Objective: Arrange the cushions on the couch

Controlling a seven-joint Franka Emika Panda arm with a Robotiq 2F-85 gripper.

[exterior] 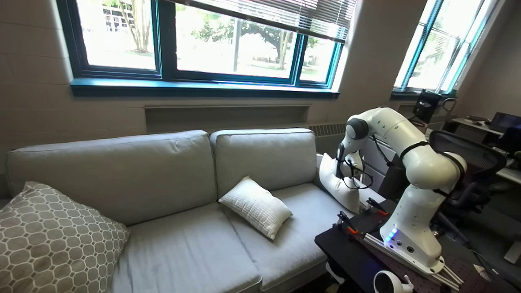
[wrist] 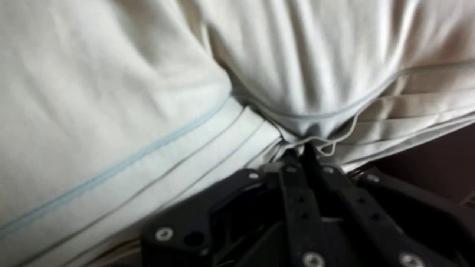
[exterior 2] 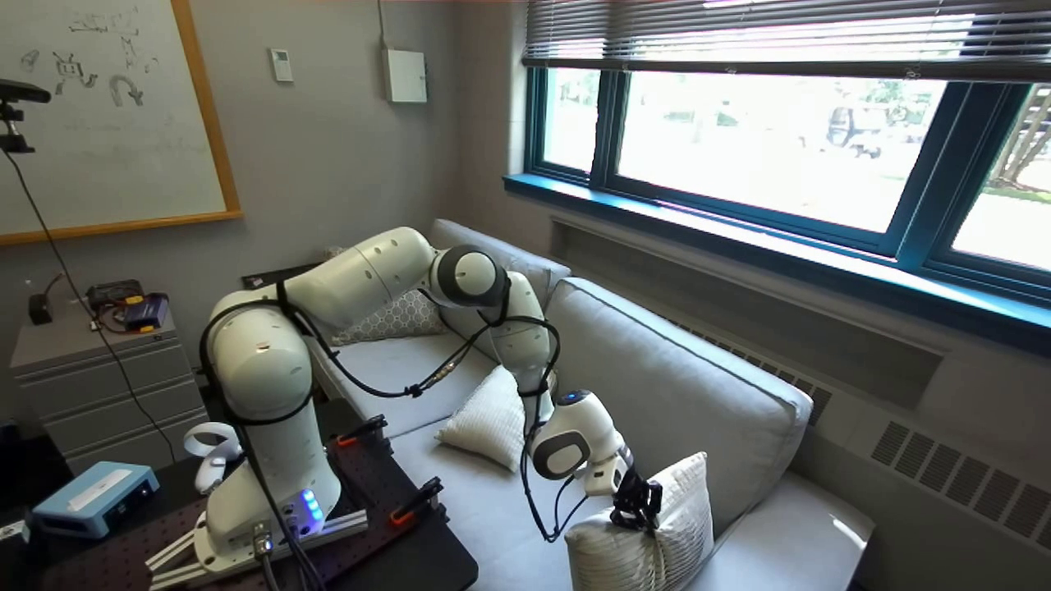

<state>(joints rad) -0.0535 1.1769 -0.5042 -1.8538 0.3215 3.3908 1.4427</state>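
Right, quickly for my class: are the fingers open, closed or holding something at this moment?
Fingers: closed, holding the white pillow near the couch arm, pinched at its edge.

At lower right I pinch a white pillow (exterior 2: 680, 538) in my gripper (exterior 2: 642, 515); mid-frame, a second pillow (exterior 2: 486, 423) rests on the couch (exterior 2: 673, 394).

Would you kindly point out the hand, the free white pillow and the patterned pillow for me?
Hand (wrist: 301, 152): in the wrist view, midway between its fingertips.
Free white pillow (exterior: 257, 207): in an exterior view, middle of its upward face.
Patterned pillow (exterior: 59, 242): in an exterior view, middle of its visible face.
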